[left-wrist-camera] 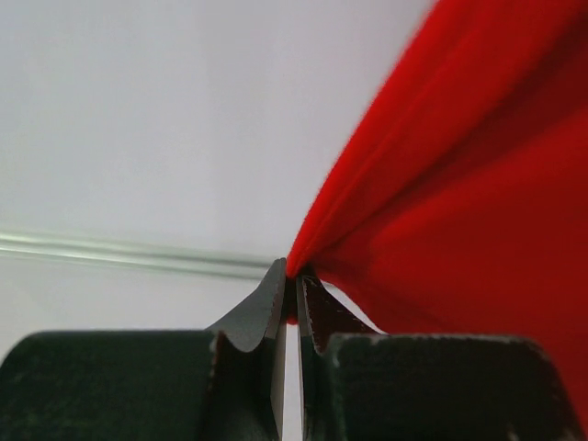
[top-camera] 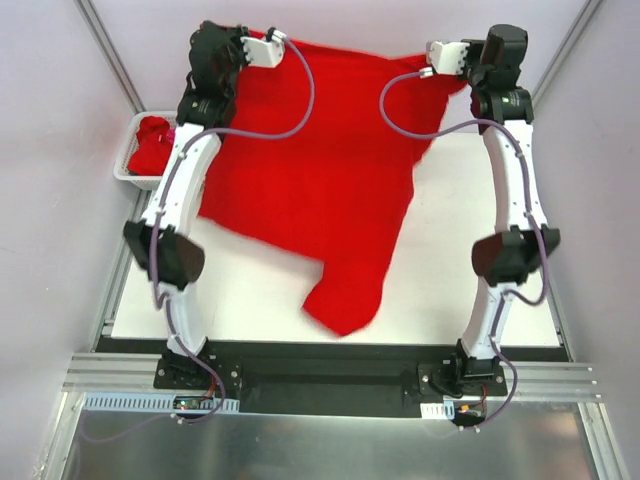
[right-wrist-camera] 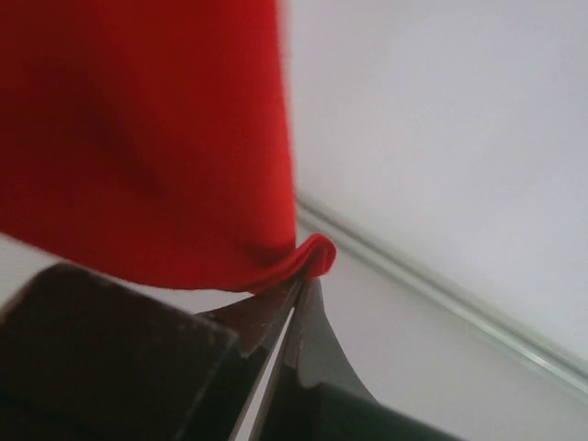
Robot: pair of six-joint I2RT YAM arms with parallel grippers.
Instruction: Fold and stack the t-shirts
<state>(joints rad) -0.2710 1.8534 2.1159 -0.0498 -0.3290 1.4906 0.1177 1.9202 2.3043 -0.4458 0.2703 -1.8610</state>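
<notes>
A bright red t-shirt (top-camera: 320,180) is being held up by two of its far corners and is being stretched across the far half of the table (top-camera: 250,300). Its body is being draped down toward the near side, and one loose part, seemingly a sleeve, is being trailed close to the near edge. The cloth is being kept in a broad, unfolded sheet; some creases are being shown in it near the left gripper.

One corner is being pinched by the left gripper (left-wrist-camera: 292,276), whose jaws are being pressed nearly together on a thin ridge of red fabric. The other corner is being clamped in the same way by the right gripper (right-wrist-camera: 303,280), with a small roll of cloth being squeezed out just above the fingertips. In the overhead view both grippers are being held near the far edge, well apart from each other.

More bundled shirts (top-camera: 152,140), red with a hint of pink, are being kept in the white basket (top-camera: 125,160) at the left of the table.

No folded shirt and no stack is being shown anywhere. The task is therefore being judged as barely begun: this shirt is only being spread, and laying it flat, folding, stacking and the basket's contents are all being left to do.
</notes>
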